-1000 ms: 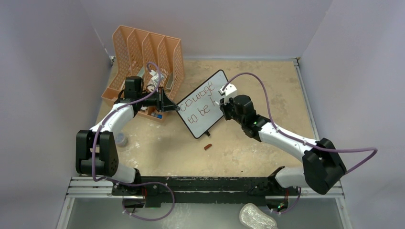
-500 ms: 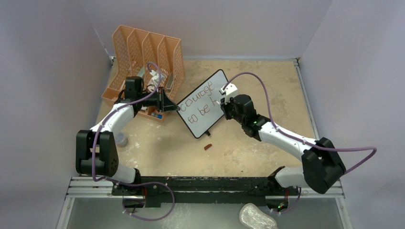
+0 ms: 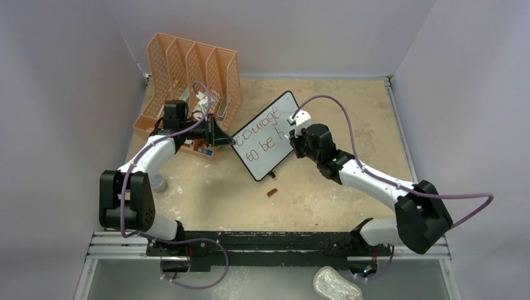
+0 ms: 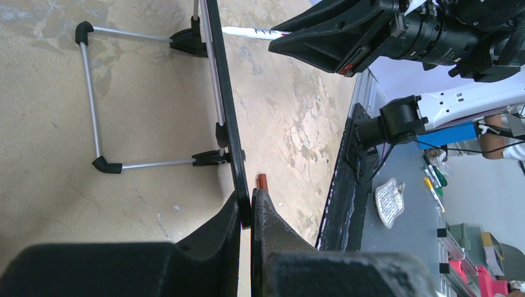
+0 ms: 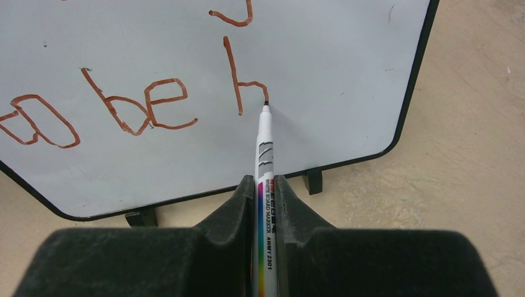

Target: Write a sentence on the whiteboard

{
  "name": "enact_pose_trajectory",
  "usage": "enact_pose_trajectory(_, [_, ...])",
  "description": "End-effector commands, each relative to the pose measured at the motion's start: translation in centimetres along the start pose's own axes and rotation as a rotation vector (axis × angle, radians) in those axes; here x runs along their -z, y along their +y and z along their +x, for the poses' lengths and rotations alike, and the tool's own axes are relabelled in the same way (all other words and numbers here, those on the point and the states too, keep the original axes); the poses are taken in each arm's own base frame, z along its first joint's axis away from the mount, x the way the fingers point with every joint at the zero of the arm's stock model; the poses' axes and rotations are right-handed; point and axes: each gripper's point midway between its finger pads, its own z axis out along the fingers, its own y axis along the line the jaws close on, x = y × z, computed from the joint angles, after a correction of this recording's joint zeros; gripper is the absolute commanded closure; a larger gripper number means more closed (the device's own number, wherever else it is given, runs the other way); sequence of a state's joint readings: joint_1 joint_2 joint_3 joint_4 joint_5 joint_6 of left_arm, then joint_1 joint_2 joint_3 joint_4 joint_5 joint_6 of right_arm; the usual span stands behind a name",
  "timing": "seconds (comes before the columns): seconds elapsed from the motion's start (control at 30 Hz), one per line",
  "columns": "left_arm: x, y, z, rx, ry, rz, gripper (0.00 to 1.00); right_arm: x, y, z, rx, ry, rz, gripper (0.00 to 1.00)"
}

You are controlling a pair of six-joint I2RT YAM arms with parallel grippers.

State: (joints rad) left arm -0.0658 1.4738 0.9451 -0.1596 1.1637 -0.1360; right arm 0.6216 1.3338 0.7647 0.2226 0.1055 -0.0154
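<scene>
The whiteboard (image 3: 267, 161) stands tilted on its feet at mid-table. My left gripper (image 3: 230, 142) is shut on the thin black frame (image 4: 220, 93) of its left edge, and its jaws (image 4: 246, 201) pinch the rim. The sentence (image 3: 259, 145) reads "courage to be h" in reddish-brown strokes (image 5: 234, 80). My right gripper (image 5: 265, 182) is shut on a white marker (image 5: 265, 154). The marker's tip touches the board (image 5: 334, 74) at the foot of the "h" arch. From above, the right gripper (image 3: 292, 139) sits at the board's right side.
An orange perforated file organizer (image 3: 190, 75) stands behind the left arm. A red-brown marker cap (image 3: 272, 192) lies on the table in front of the board. A small clear cup (image 3: 157, 182) sits by the left arm. Walls close in on three sides.
The last letter has grown from a single upright stroke into an "h" with its arch. The right gripper shifted only slightly; the left arm stayed still.
</scene>
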Motion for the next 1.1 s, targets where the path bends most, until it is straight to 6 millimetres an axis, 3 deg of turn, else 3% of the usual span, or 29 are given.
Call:
enact_pose_trajectory(0.0, [-0.3, 1.3, 0.5, -0.013, 0.017, -0.038, 1.00, 0.5, 0.8, -1.8, -0.011, -0.040, -0.049, 1.00])
enact_pose_trajectory(1.07, [-0.3, 1.4, 0.5, -0.013, 0.017, -0.040, 1.00, 1.1, 2.1, -2.2, 0.037, -0.044, -0.134, 1.00])
